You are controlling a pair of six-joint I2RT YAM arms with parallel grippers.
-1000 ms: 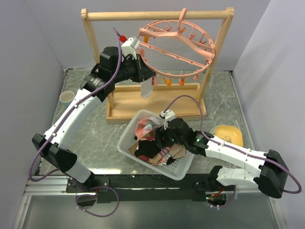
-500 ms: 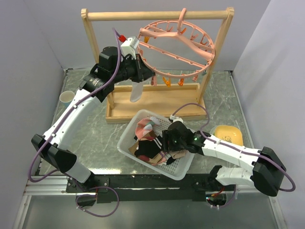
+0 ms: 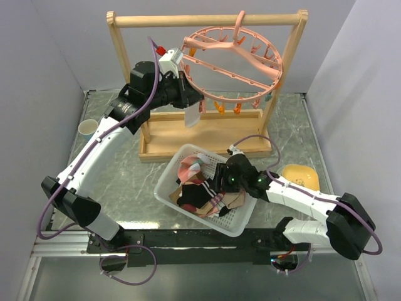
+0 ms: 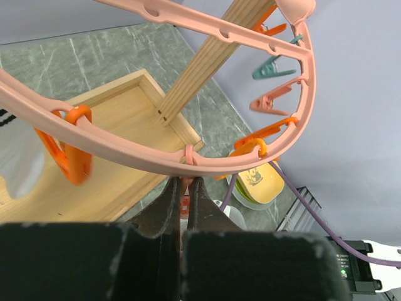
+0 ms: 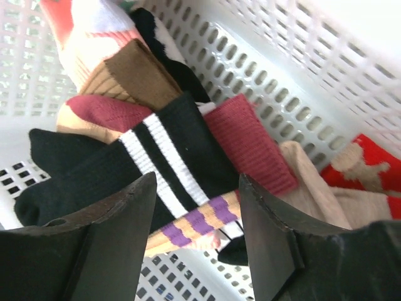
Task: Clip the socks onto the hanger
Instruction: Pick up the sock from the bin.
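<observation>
**Left fingers pinch a clip; right fingers hang spread over the socks.**

At left, the left fingers (image 4: 185,188) are clenched on a pink clip (image 4: 185,195) that hangs under the ring of the hanger (image 4: 150,157). The hanger hooks onto a wooden rack (image 3: 207,21) at the back of the worktop. What looks like a pale sock (image 3: 192,116) dangles from the ring just beside them. Further right and nearer, the socks (image 3: 200,188) lie heaped in a white basket (image 5: 301,69). The right fingers (image 5: 197,188) stand apart, grasping nothing, straddling a black striped sock (image 5: 156,157). The step in hand seems to be fetching a sock. Next, the right fingers should drop, pinch one sock alone, and lift its cuff to the clip.
</observation>
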